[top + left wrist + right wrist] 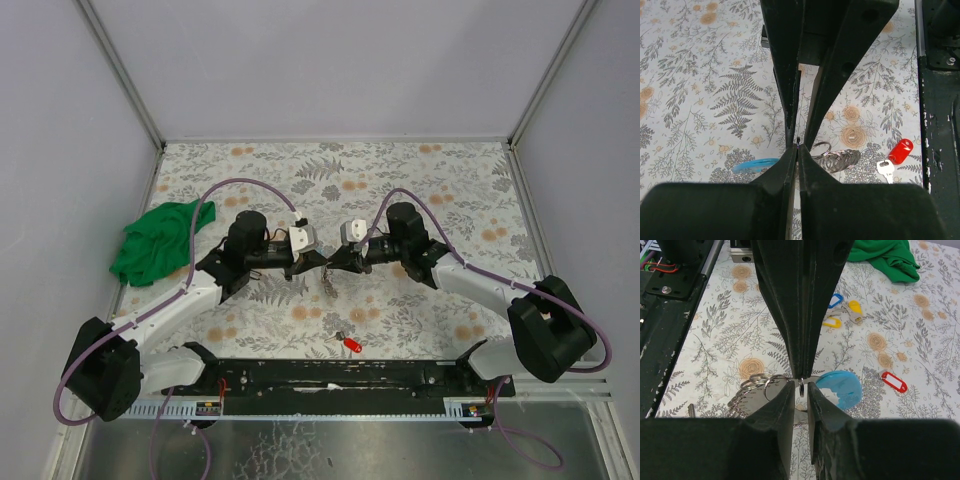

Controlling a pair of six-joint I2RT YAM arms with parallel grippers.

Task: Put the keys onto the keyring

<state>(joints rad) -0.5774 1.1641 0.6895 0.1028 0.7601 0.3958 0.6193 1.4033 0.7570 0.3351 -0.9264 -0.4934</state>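
Note:
Both grippers meet tip to tip above the middle of the table. My left gripper [316, 264] [797, 148] is shut on the keyring, a thin loop with a light-blue part [754, 165] [842, 389]. A small metal ring [801, 387] hangs at the left fingertips. My right gripper [338, 262] [801, 390] stands narrowly open, its jaws either side of that small ring without touching it. A bunch of split rings [840, 159] [752, 385] hangs on the loop. A key with a red tag [350, 343] [900, 151] lies near the front edge. Keys with blue and yellow tags [840, 310] and a red tag [893, 381] lie further out.
A green cloth [155, 242] [885, 255] is bunched at the table's left side. The black base rail [330, 375] [940, 100] runs along the near edge. Purple cables [240, 185] arch over both arms.

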